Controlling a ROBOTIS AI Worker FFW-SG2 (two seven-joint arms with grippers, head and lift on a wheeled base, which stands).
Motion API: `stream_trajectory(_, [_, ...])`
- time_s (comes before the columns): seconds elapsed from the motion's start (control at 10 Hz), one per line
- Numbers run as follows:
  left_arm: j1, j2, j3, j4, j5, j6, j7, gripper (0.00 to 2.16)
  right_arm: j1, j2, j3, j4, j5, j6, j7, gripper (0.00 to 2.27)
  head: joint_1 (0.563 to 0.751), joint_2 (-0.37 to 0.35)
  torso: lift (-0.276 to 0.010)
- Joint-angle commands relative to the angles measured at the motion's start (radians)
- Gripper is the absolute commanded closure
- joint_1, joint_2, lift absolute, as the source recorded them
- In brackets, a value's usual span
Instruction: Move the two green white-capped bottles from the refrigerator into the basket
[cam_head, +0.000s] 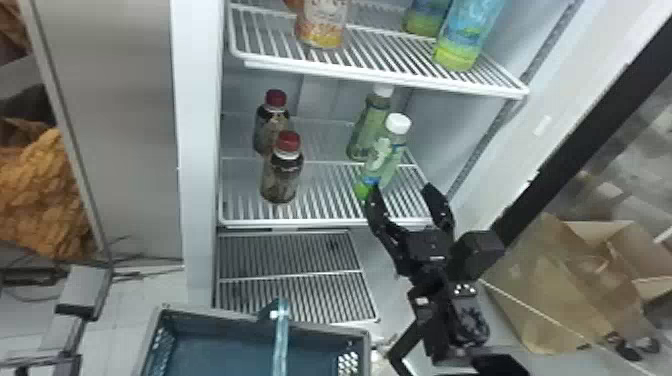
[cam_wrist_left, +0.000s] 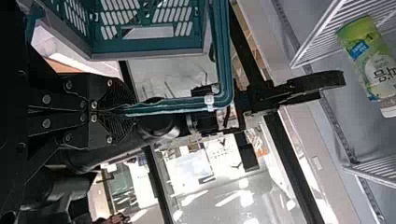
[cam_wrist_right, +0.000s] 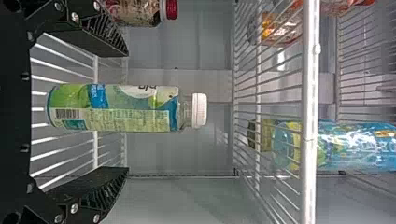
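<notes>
Taking the head view as a clock face, the front green bottle (cam_head: 387, 155) stands upright on the refrigerator's middle shelf (cam_head: 320, 221), white cap on, at five o'clock from the rear green bottle (cam_head: 369, 127). The right tool (cam_head: 401, 186) is at five o'clock from the front bottle, its two fingers spread wide toward it and touching neither side. Two red-capped bottles (cam_head: 282, 172) stand on the same shelf at about nine o'clock from the green pair. On the upper shelf (cam_head: 380, 78), blue-and-green bottles (cam_head: 462, 42) are at one o'clock from the front green bottle, an orange-labelled bottle (cam_head: 324, 25) at eleven. The basket (cam_head: 220, 315) lies at seven to eight o'clock from the right tool; in the left wrist view the left tool (cam_wrist_left: 130, 110) pinches its teal handle (cam_wrist_left: 173, 103).
</notes>
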Motion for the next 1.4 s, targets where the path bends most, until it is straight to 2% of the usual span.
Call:
stream_trajectory(0.0, [0.000, 0.000, -0.001, 0.000, 0.002, 0.000, -0.001, 1.16, -0.039, -0.004, 0.005, 0.041, 0.000, 0.000, 0.001, 0.18, 0.695, -0.350, -0.263])
stream_trajectory(1.3, [-0.015, 0.000, -0.009, 0.002, 0.006, 0.000, 0.001, 1.16, -0.277, -0.030, 0.029, 0.286, -0.008, -0.002, 0.009, 0.19, 0.695, -0.350, -0.263])
